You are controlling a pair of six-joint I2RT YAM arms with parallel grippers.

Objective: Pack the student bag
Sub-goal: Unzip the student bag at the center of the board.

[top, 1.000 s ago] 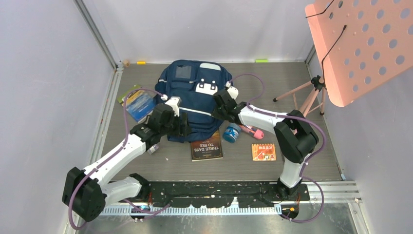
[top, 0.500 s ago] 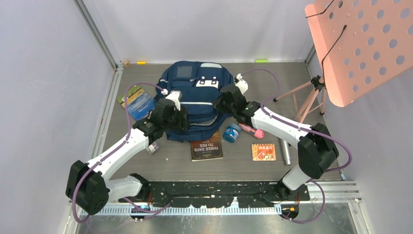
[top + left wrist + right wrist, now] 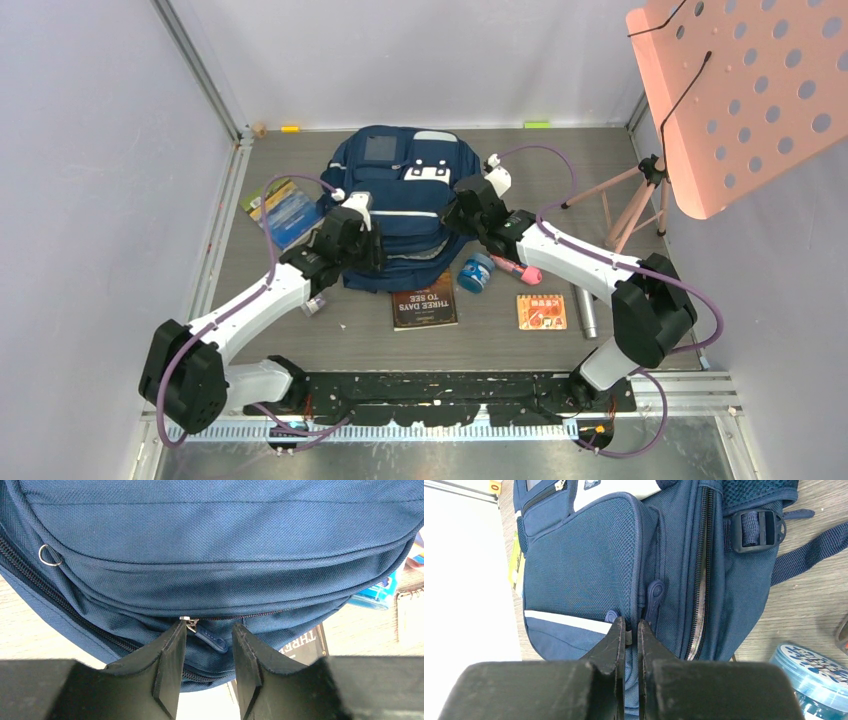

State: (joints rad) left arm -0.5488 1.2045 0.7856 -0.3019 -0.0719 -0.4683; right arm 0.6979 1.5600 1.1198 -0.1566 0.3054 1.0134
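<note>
The student bag (image 3: 398,190) is navy blue with white patches and lies flat at the table's middle back. My left gripper (image 3: 368,250) is at its near edge. In the left wrist view the left gripper (image 3: 207,632) is open, and a blue zipper pull (image 3: 211,640) hangs between its fingers, untouched. My right gripper (image 3: 452,214) is at the bag's right side. In the right wrist view the right gripper (image 3: 629,626) is nearly closed and pinches the bag (image 3: 584,565) at the seam of the mesh side pocket, by a second zipper pull (image 3: 653,596).
Near the bag's front lie a dark book (image 3: 424,298), a blue jar (image 3: 476,272), a pink item (image 3: 522,269), an orange notebook (image 3: 541,311) and a silver cylinder (image 3: 586,312). Colourful books (image 3: 281,209) lie to the left. A pink music stand (image 3: 740,90) on a tripod (image 3: 630,195) stands at the right.
The right arm stretched out and its elbow swung right, uncovering the silver cylinder. The right gripper rose and the bag stayed about as long. Little has moved in the last half second.
</note>
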